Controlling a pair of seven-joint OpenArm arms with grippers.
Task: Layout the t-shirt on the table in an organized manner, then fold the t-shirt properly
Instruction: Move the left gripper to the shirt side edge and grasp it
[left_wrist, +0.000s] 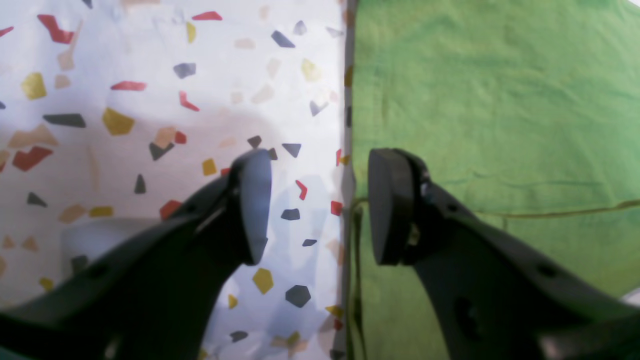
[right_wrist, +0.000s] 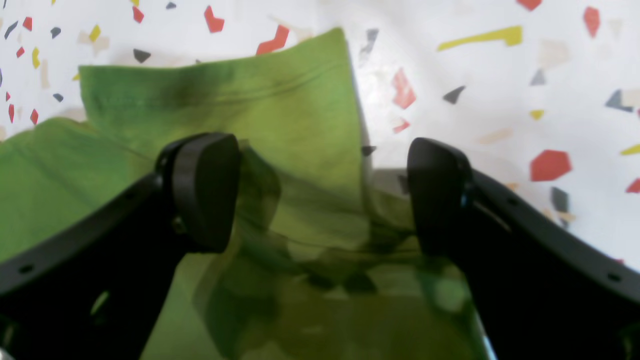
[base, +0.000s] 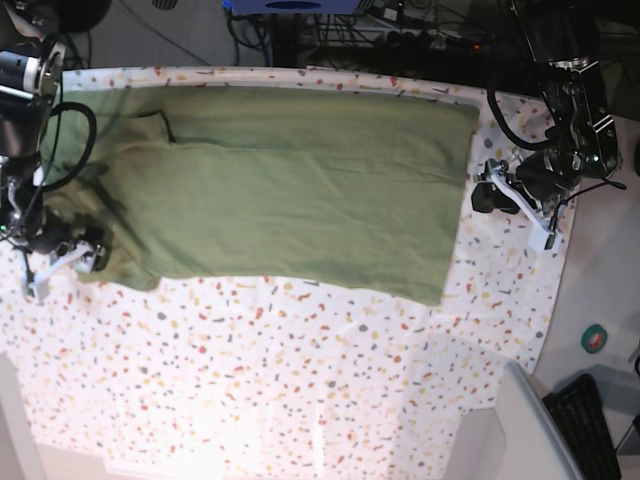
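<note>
Black jaws of the right gripper (right_wrist: 320, 195) stand wide apart over a rumpled sleeve of the t-shirt (base: 300, 190), holding nothing. Across the upper half of the overhead frame, the olive shirt lies spread flat on the speckled tabletop (base: 300, 390). At the right edge the left gripper (left_wrist: 320, 205) hangs part open, empty, straddling the shirt's hem. Cables clutter the dark floor along the top; a keyboard (base: 590, 425) sits lower right.

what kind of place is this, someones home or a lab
Most likely a robotics lab or test bench, not a home. Two robot arms flank a table covered in speckled cloth, with a t-shirt spread on it, tangled cables behind it and a keyboard at the corner.
</note>
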